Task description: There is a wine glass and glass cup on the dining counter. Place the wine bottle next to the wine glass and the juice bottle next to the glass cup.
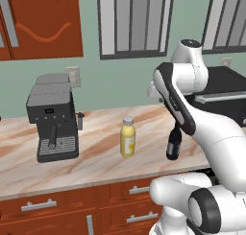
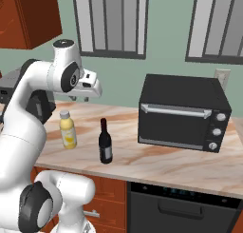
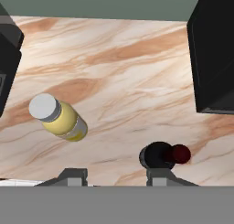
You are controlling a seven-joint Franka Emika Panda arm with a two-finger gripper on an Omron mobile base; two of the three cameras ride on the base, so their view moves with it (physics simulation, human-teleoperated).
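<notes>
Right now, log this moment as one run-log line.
phase: approach | gripper: open, above worktop, empty | wine bottle: upright, untouched | juice bottle: upright, left of it | toaster oven: right

yellow juice bottle (image 1: 127, 140), near-black wine bottle (image 2: 105, 144)

Seen from above, the juice bottle (image 3: 58, 117) and the wine bottle (image 3: 163, 155) stand apart on the marbled counter (image 3: 132, 72). The hand (image 3: 116, 176) has its two fingertips spread, the wine bottle just above the right one. A black appliance (image 3: 212, 49) sits at the right edge.

Even bright rendered light, soft faint shadows, sharp, no glare.
</notes>
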